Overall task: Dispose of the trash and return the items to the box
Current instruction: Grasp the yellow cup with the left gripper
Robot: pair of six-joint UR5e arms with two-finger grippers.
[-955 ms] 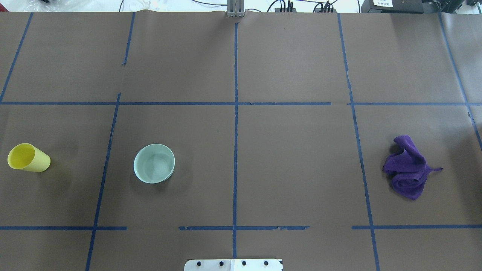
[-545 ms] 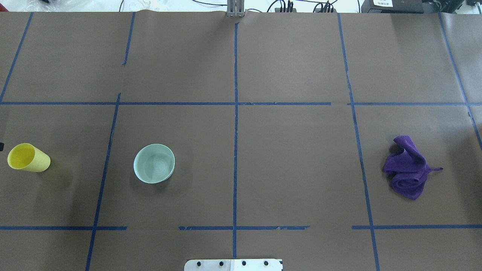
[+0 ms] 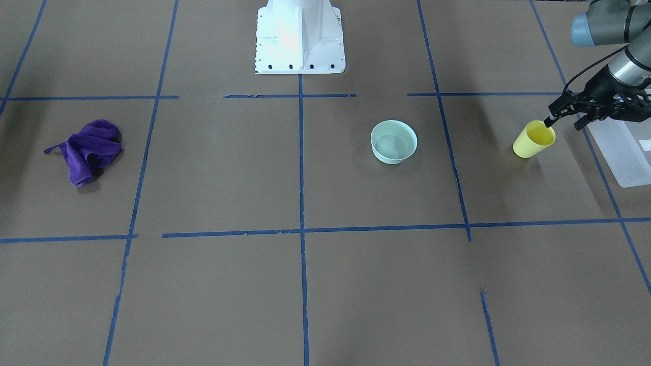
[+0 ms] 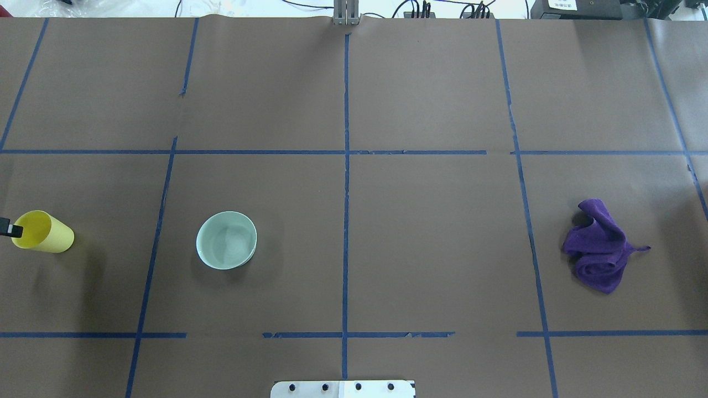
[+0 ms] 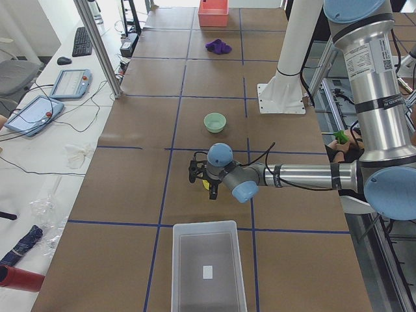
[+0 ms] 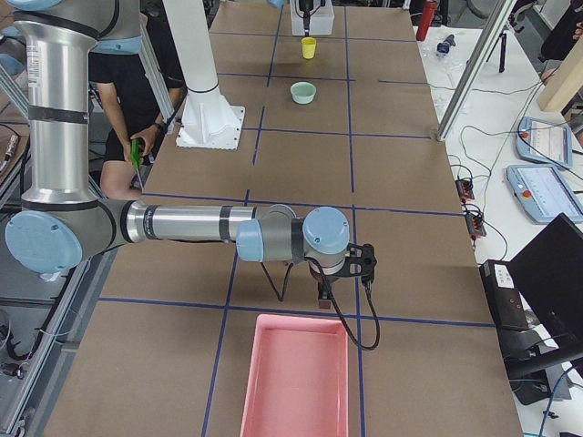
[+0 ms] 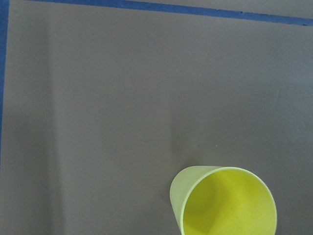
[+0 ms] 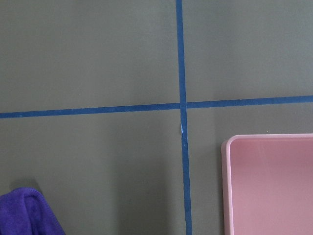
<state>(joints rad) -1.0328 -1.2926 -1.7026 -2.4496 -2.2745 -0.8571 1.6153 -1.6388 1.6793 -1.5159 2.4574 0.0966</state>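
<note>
The yellow cup (image 3: 534,138) stands upright at the table's left end; it also shows in the overhead view (image 4: 43,233) and fills the lower right of the left wrist view (image 7: 225,203). My left gripper (image 3: 563,123) hangs open just above and beside the cup's rim, on the box side; one fingertip (image 4: 12,229) enters the overhead view at the cup's edge. The frosted white box (image 3: 624,147) lies just beyond the cup, and it looks empty in the exterior left view (image 5: 208,266). My right gripper (image 6: 346,271) shows only in the exterior right view, hanging open high above the table.
A pale mint-green bowl (image 4: 227,239) stands right of the cup. A crumpled purple cloth (image 4: 600,249) lies at the table's right end. A pink tray (image 6: 296,373) sits beyond it, near the right gripper; its corner shows in the right wrist view (image 8: 274,186).
A left gripper fingertip has come into the overhead view from the left edge and reached the cup's rim. Cup, bowl and cloth have not moved.
</note>
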